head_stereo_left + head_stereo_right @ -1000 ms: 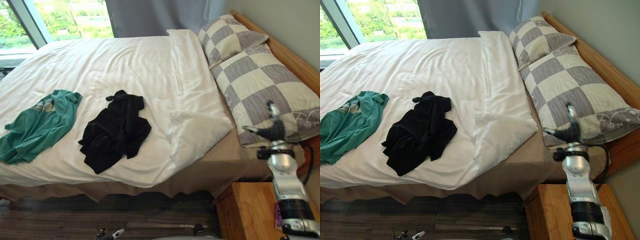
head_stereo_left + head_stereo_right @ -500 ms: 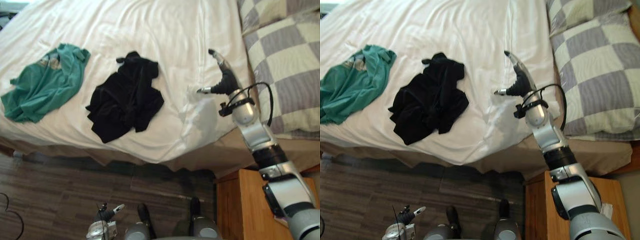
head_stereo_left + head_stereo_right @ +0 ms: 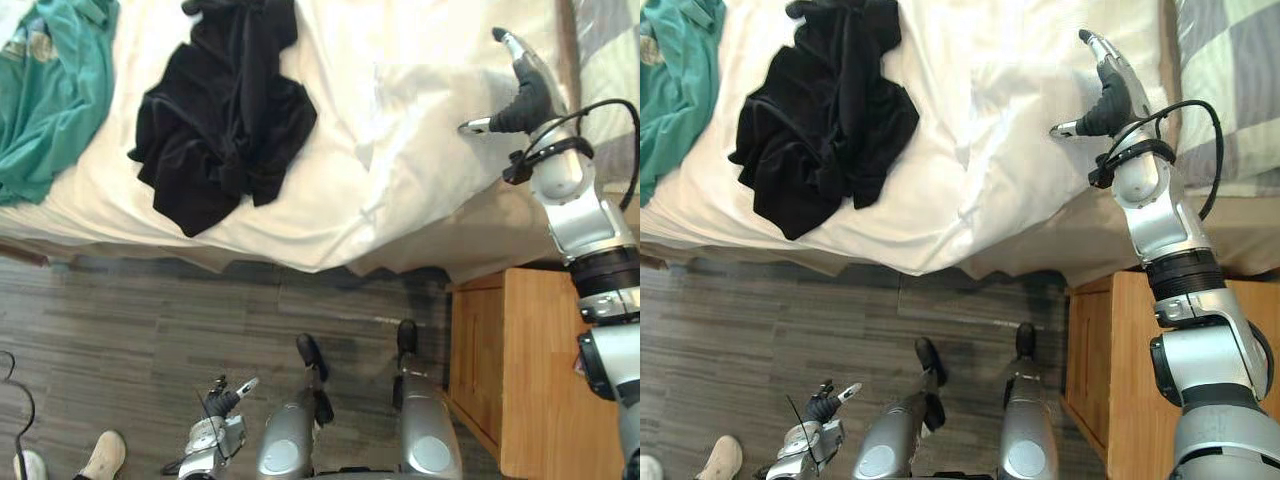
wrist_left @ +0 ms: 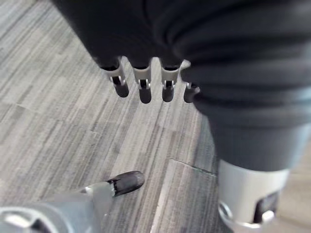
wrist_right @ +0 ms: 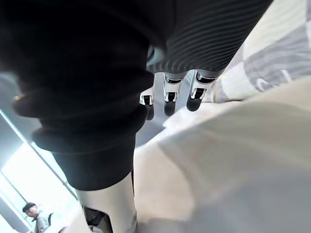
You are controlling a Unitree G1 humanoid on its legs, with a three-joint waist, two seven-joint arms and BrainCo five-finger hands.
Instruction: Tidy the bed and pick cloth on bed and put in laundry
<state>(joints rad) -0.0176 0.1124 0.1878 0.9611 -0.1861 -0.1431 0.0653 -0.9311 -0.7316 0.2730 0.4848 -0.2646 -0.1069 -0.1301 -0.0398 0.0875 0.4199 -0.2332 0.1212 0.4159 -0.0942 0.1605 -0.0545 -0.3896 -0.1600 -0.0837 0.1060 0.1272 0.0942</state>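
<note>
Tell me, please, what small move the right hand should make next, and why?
Probably lower the right hand onto the white duvet and close on it to pull it straight: the hand is open over its rumpled corner, while the black garment lies well to the left.

One bed carries two loose garments: one black cloth and one green cloth. One white duvet is spread over it, and one checked pillow shows at its head end. One wooden nightstand stands beside the bed. Two robot hands are counted, the right hand and the left hand. Two light shoes of a person show on the floor.
</note>
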